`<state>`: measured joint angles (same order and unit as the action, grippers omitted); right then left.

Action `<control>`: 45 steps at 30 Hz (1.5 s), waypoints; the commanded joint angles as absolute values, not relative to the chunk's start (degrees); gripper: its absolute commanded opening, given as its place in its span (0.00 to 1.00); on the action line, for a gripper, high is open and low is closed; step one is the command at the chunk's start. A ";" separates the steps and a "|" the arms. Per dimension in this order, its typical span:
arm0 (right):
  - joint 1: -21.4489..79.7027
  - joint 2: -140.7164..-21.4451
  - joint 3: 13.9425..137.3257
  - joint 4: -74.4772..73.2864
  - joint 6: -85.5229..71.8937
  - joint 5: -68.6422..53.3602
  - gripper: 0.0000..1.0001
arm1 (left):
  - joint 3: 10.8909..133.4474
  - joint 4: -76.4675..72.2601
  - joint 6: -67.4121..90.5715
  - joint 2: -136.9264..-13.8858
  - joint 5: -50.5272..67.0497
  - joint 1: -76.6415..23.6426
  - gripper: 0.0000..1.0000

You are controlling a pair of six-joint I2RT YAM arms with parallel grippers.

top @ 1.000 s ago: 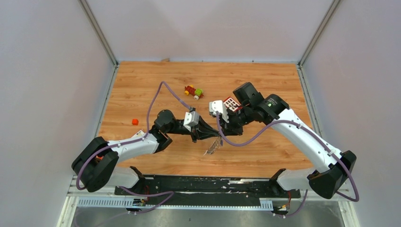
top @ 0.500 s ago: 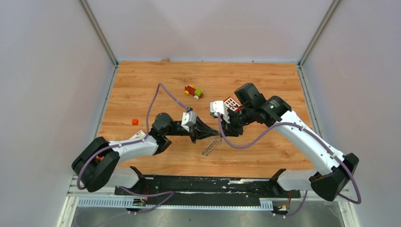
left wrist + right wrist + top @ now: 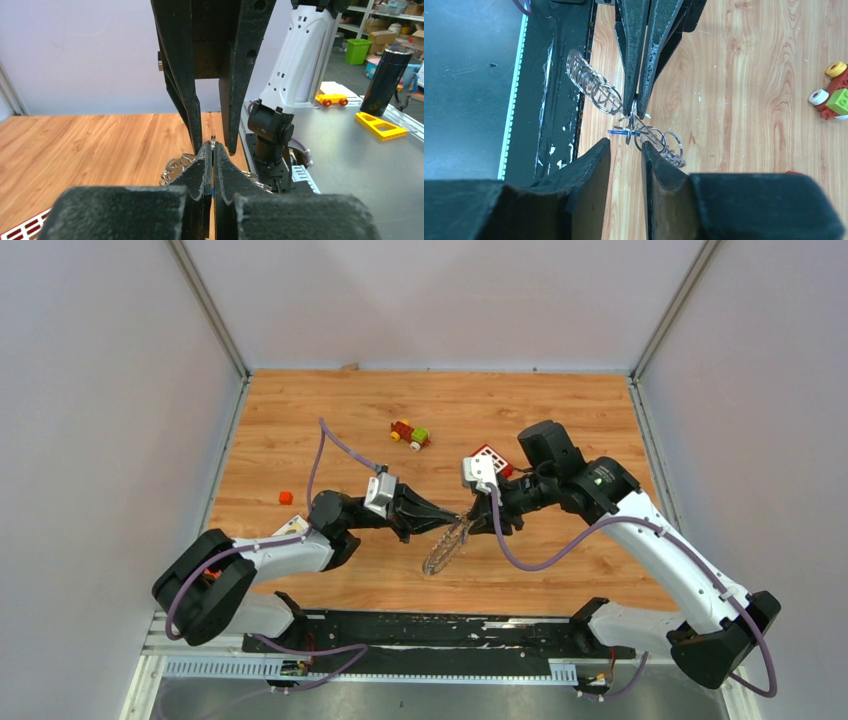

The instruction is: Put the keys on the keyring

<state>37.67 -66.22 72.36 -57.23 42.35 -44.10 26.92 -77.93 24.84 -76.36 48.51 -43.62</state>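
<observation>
Left black two-finger gripper (image 3: 213, 146): pinched tight on the wire of the large silver metal keyring (image 3: 596, 89), with its fringe of silver loops hanging to either side over the wooden tabletop (image 3: 560, 420).
Small blue-headed key piece (image 3: 616, 132): at the ring wire just past those closed tips; threaded on or only resting against it, cannot tell.
Small dark metal key: not told apart from the loops.
Right black two-finger gripper (image 3: 625, 145): jaws apart, nothing between them, tips just short of the blue piece.
Red block with white squares (image 3: 489, 457): on the table beyond, untouched.
Step in hand, by judgement: threading the keys.
Next move: a fresh pinch on the blue piece, then a careful push along the wire, ring kept steady on the left side.
</observation>
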 commanded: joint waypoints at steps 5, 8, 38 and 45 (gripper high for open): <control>37.37 -66.48 72.15 -53.80 42.56 -47.15 0.23 | 27.16 -83.77 26.60 -76.76 47.92 -43.43 0.00; 37.40 -66.85 72.16 -53.56 42.29 -47.35 0.16 | 27.16 -83.79 26.55 -76.81 47.99 -43.42 0.00; 37.39 -65.04 68.52 -49.25 41.13 -47.15 0.33 | 26.02 -91.95 30.95 -78.59 48.26 -43.34 0.00; 36.86 -62.49 68.99 -51.05 43.32 -49.35 0.35 | 26.08 -91.94 31.02 -78.71 48.21 -43.26 0.00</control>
